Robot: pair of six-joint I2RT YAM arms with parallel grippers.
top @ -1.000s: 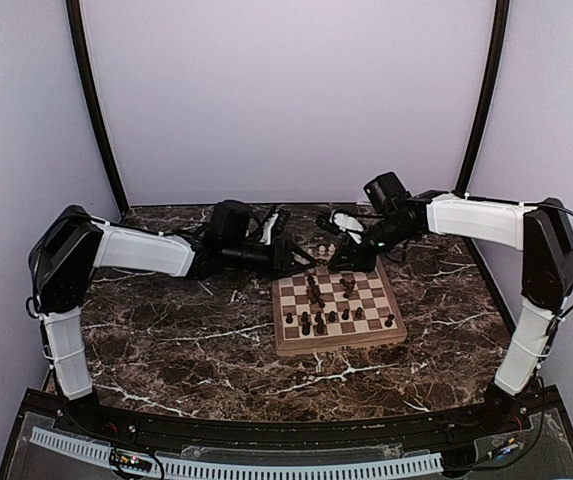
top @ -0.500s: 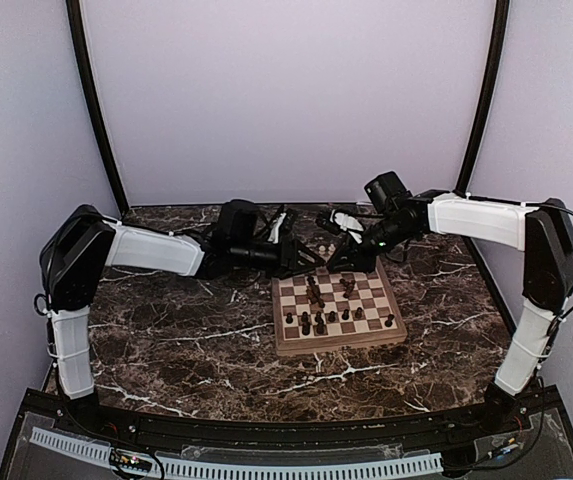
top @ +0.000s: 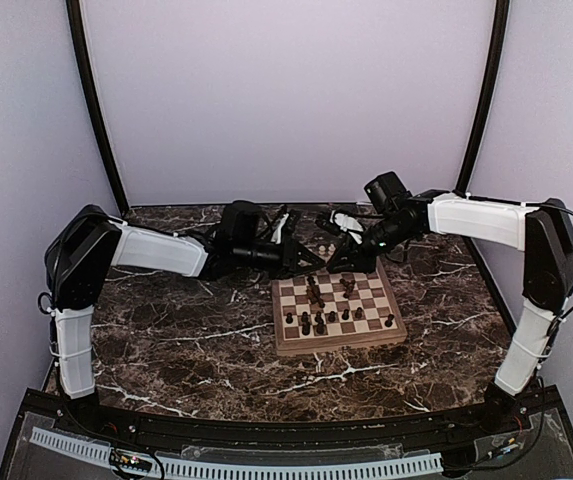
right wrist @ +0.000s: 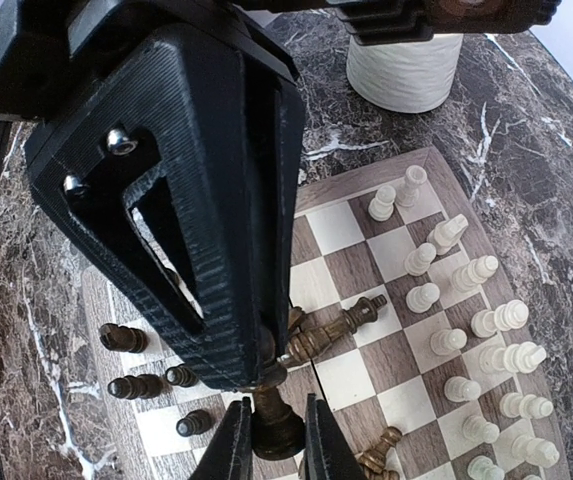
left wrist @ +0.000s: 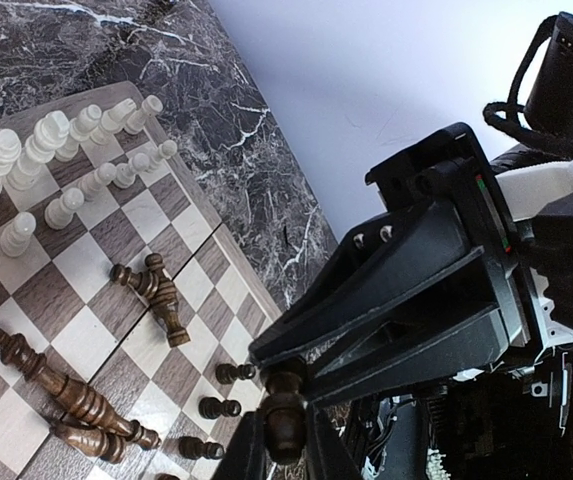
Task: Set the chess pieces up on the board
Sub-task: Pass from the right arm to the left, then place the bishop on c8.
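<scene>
The board (top: pixel 341 345) lies right of centre on the marble table, with dark chess pieces (top: pixel 318 318) standing and lying on it. In the wrist views, white pieces (left wrist: pixel 56 160) (right wrist: pixel 466 330) stand in rows along one side. My two grippers meet tip to tip above the board's far edge. My left gripper (left wrist: pixel 284 440) is shut on a dark brown piece (left wrist: pixel 284 415), whose base is in the right gripper's fingers (left wrist: pixel 436 290). My right gripper (right wrist: pixel 271 440) is shut on the base of a dark piece (right wrist: pixel 271 415), whose top is at the left gripper's tip (right wrist: pixel 186 200).
Dark pieces lie toppled mid-board (left wrist: pixel 151 290) (right wrist: pixel 336 330). Small dark pawns (right wrist: pixel 131 385) stand near one edge. Curved black posts and purple walls close in the back.
My left arm has reached further right, bringing its gripper up to the right gripper over the board's far edge. The right arm has hardly moved.
</scene>
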